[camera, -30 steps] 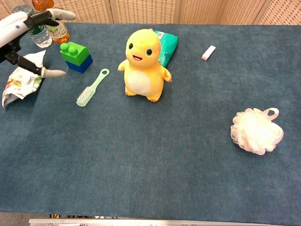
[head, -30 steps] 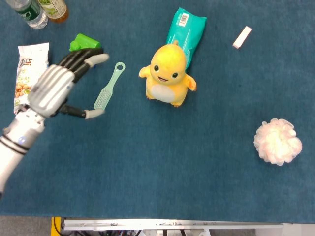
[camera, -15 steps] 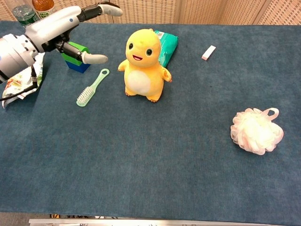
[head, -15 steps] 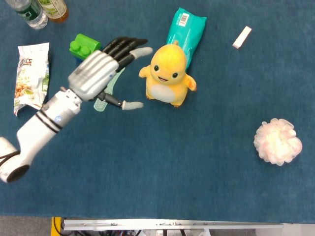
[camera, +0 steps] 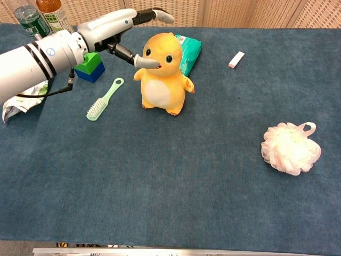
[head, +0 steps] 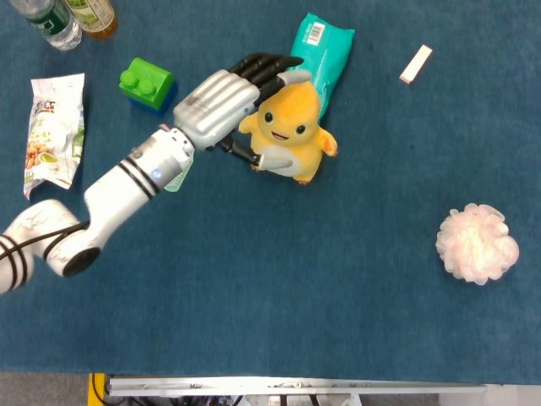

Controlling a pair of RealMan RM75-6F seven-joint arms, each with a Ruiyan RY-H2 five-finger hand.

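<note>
The head view looks almost straight down on the desk (head: 279,321) from above, with the yellow toy (head: 289,131) a little above the frame's centre. The chest view looks from lower down at the desk's near edge, slanting across to a wicker screen (camera: 224,12) behind the toy (camera: 162,74). Both share the toy, the brush (camera: 104,100) left of it and the pouf (camera: 290,148) far to its right.

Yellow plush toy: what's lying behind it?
A teal packet lies flat behind the yellow plush toy. The toy and the left hand cover its near end.
</note>
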